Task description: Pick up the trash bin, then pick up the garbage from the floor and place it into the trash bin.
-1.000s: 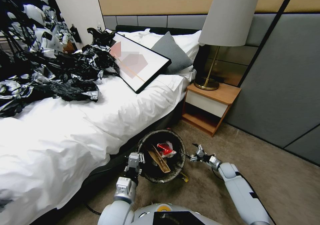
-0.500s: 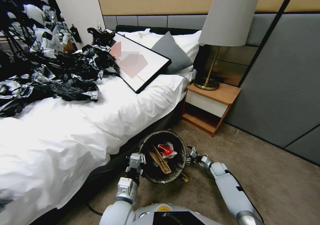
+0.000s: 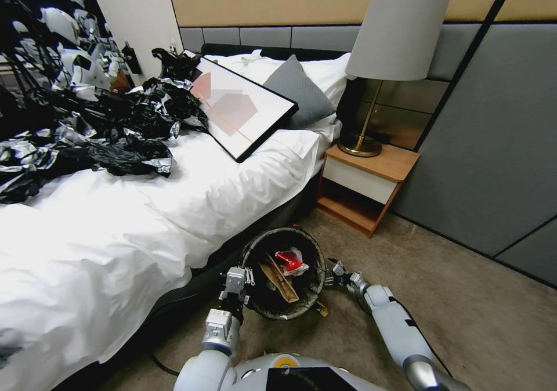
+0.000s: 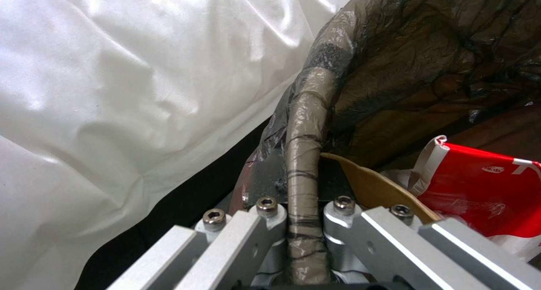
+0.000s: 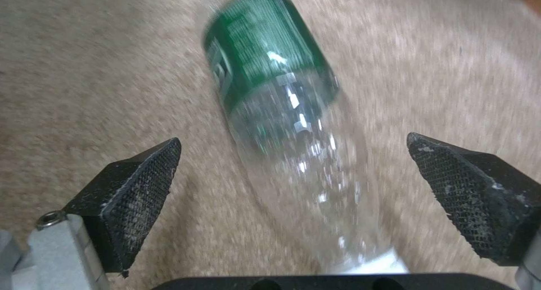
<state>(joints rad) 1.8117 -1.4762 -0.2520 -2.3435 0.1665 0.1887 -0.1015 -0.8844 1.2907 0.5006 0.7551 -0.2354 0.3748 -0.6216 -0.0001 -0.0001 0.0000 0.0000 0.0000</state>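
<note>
Trash bin (image 3: 284,272) on carpet (image 3: 464,298) beside the bed (image 3: 145,217), red wrapper (image 3: 288,259) and brown paper (image 3: 278,281) inside. Left gripper (image 4: 304,222) pinched onto its bagged rim. Right gripper (image 5: 304,188) low beside the bin, pads (image 5: 143,184) spread wide around a clear bottle (image 5: 282,95), apparently not touching; bottle blurred.

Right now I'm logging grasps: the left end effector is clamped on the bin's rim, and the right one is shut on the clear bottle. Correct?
Not quite. The right end effector is open: the right wrist view shows its pads spread on either side of the clear bottle lying on the carpet. The left end effector is indeed clamped on the trash bin rim.
</note>
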